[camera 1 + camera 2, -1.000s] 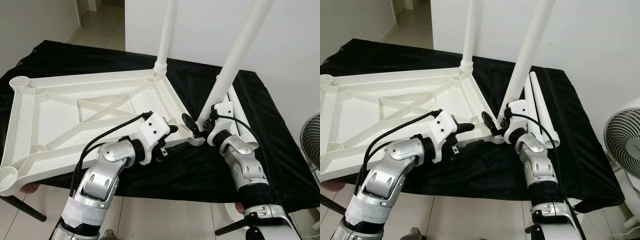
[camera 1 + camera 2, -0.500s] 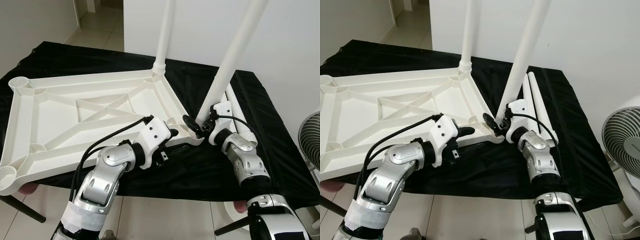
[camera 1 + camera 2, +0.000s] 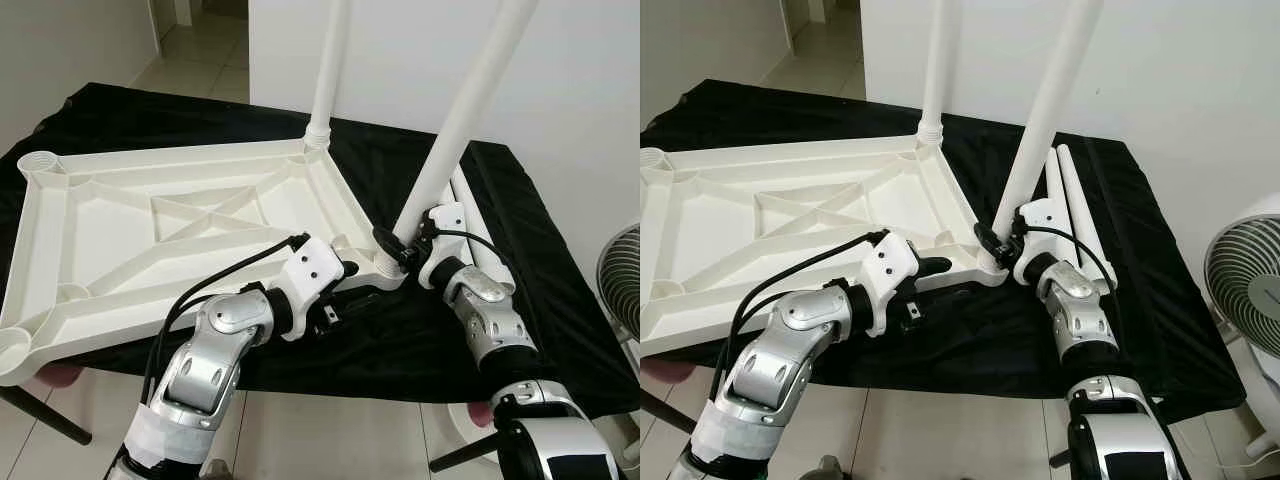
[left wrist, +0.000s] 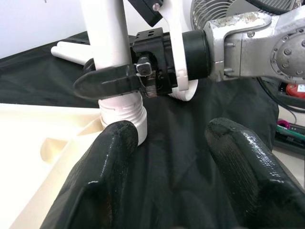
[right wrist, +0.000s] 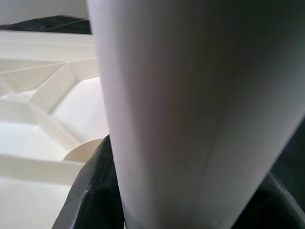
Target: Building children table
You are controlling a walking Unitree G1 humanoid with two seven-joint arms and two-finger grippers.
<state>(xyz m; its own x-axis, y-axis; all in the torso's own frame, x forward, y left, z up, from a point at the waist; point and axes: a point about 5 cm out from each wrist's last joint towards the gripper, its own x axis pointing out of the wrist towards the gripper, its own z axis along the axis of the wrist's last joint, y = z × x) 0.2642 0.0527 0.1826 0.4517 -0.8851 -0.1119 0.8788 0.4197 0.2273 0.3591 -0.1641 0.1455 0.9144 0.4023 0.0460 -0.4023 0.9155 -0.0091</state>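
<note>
In the left eye view the white tabletop lies upside down on the black-draped surface, ribs upward so its corner sockets face up to take legs; one leg already stands upright in the far corner at about 12 o'clock. The right gripper clamps its jaws around the foot of a second, slanting leg at the near corner socket, at about 3 o'clock of the tabletop, apparently to seat or screw it in. The left gripper hovers above the tabletop's near edge just beside that corner, probably ready to brace the top. In the right eye view two spare legs lie on the cloth past the right arm, and a fan stands at 3 o'clock. The left wrist view shows the left jaws apart, empty, aimed at the threaded leg end entering the socket. In the right wrist view the gripped leg looms close, black fingers either side.
</note>
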